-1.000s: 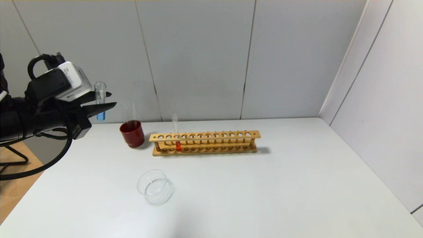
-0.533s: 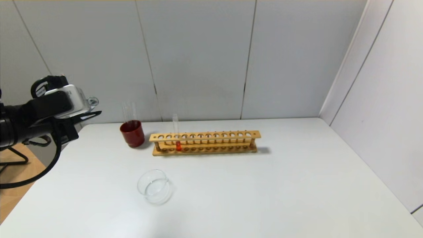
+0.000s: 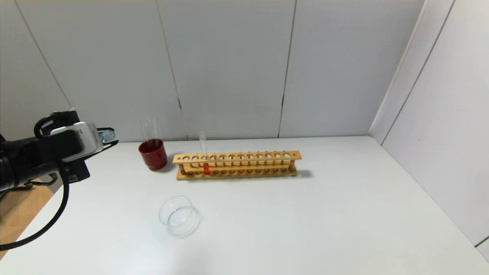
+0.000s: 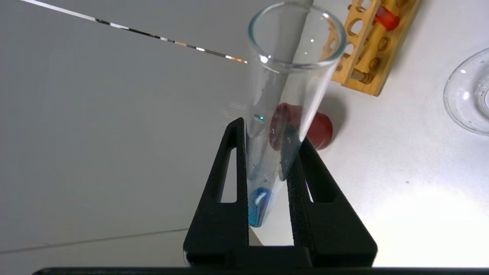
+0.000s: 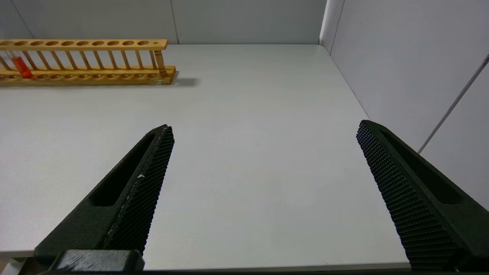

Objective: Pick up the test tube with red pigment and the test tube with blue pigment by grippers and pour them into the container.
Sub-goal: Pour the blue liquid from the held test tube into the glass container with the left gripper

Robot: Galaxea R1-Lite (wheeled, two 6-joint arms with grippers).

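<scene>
Head view. I have the left gripper (image 3: 109,138) at the desk's left edge, toward the far-left corner, with only the open mouth of the slim clear glass tube with the teal-blue tip (image 3: 109,134) showing past its pale grey block. The slim clear glass tube with the orange-red tip (image 3: 203,154) stands upright in the long wooden rack (image 3: 237,165) near the desk's far edge. The dark red opaque cup (image 3: 153,154) sits just beside the rack's left end. The low round clear glass dish (image 3: 179,215), the pour target, lies nearer the front edge, well apart from the gripper. The right gripper does not appear here.

Left wrist view. The jaws are clamped on the blue-tipped tube (image 4: 279,114) low on its body, with blue pigment pooled at the rounded tip (image 4: 259,206). The head view hides this grip and the pigment. The rim of the dish (image 4: 468,97) shows at the frame's margin.

Right wrist view. The right gripper (image 5: 263,137) hangs over the desk's front edge, toward the front-right corner, jaws wide apart and holding nothing.

Step in hand, by my judgement: carrying the blue tube to the pour. The next move calls for bringing the tube mouth over the dish, then tilting slowly. The red tube is not yet picked.
</scene>
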